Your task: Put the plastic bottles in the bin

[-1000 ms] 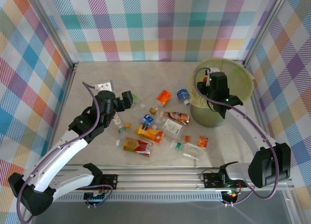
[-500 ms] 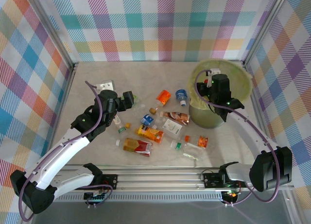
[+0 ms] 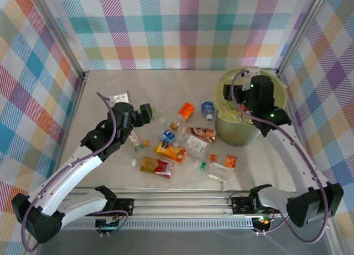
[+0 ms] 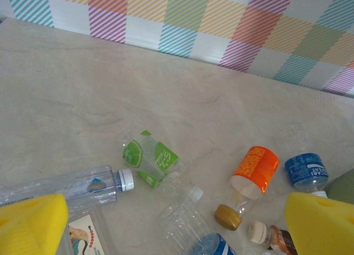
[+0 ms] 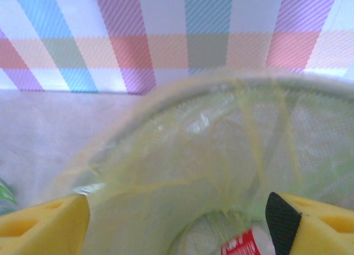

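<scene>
Left pincer (image 4: 177,224): you have it wide, gripping nothing.
Right pincer (image 5: 176,222): wide, over the bin (image 5: 182,150).
Clear bottle (image 4: 83,187): flat on its side, long axis across your left wrist view, cap to the right.

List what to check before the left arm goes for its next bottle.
1. Left tool open and empty: ok.
2. Green-label bottle in plain sight ahead of it: ok.
3. Right tool open above the bin: ok.
4. Red-label bottle free of the right tool: ok.
5. Table cleared of bottles: not ok, many lie there.
</scene>
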